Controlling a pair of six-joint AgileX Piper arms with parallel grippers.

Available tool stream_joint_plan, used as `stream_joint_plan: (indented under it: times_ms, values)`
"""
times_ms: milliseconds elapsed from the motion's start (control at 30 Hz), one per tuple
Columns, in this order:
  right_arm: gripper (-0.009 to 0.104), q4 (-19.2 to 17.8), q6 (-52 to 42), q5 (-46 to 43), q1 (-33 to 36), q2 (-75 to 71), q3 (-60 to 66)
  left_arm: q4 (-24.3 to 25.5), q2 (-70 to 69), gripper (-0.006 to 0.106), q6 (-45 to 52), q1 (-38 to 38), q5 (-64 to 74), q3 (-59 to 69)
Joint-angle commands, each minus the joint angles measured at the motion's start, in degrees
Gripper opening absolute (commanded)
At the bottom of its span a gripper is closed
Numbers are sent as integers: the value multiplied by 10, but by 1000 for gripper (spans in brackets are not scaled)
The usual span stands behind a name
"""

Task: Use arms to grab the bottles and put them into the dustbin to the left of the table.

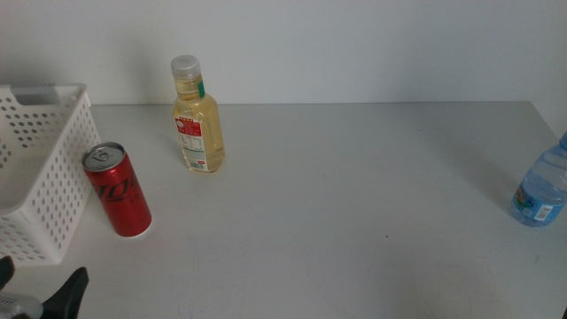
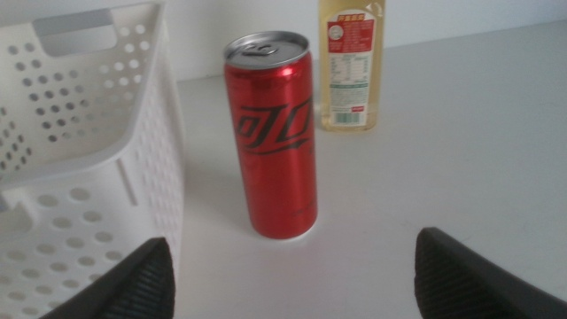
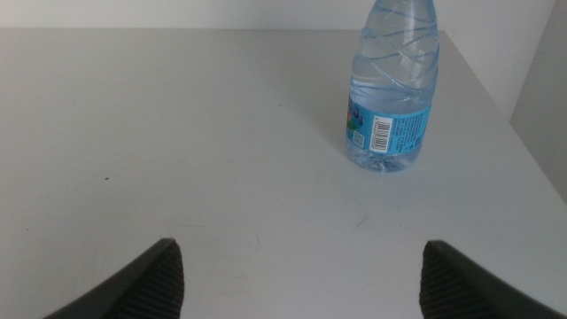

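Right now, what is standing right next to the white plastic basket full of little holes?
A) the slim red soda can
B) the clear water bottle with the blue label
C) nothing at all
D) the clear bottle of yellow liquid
A: the slim red soda can stands upright beside the white holey basket, nearer than the yellow bottle; the water bottle is across the table.

The middle camera sits high and looks forward and down over the whole bench (image 1: pixel 354 195) toward the white wall. The left wrist camera sits low and close, facing the red can (image 2: pixel 273 133), yellow bottle (image 2: pixel 352 66) and white basket (image 2: pixel 89 133); the middle camera sees these too. The right wrist camera sits low near the water bottle (image 3: pixel 392 89), which the middle camera shows at its right edge.
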Motion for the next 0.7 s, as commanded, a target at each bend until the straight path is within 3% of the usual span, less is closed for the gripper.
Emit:
stream_joint_plan:
  times_ms: [0,400,667]
  values:
    - [94,-6,-3,-41,1,-12,-5,-2,45,93,-5,-14,-102,1]
    - [94,-6,-3,-41,1,-12,-5,-14,334,93,-4,-19,-336,1]
    - [94,-6,-3,-41,1,-12,-5,-82,394,93,-4,-19,-428,2]
